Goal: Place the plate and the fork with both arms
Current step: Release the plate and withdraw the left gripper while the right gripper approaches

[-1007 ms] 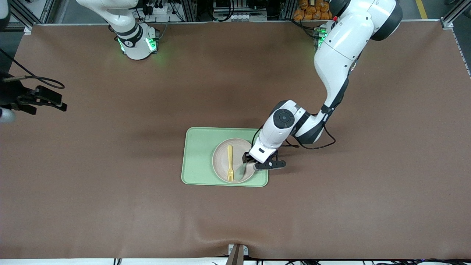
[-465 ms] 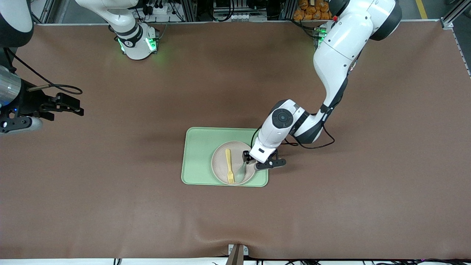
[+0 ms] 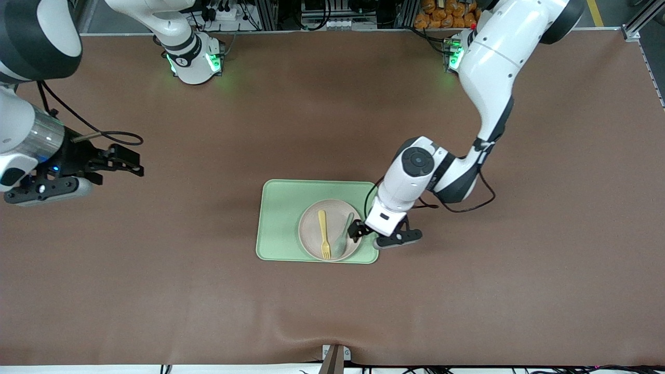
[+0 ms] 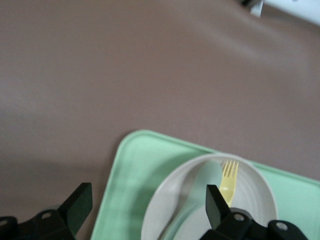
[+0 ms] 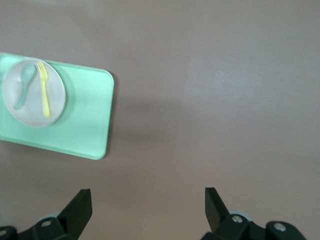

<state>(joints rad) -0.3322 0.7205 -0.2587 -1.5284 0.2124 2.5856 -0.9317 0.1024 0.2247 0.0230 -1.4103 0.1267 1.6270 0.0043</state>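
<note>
1. Front view alone shows both arms; the plate sits on the green tray, at the tray's end toward the left arm, with the fork and a grey-green spoon lying side by side in it.
2. Left wrist view crops the plate and the fork's handle — only the tines and the spoon's bowl show clearly.
3. The left gripper hangs low over the tray's edge, arm bent steeply down, fingers spread wide and empty.
4. The right gripper hovers over bare table well apart from the tray — fingers wide open, holding nothing.
</note>
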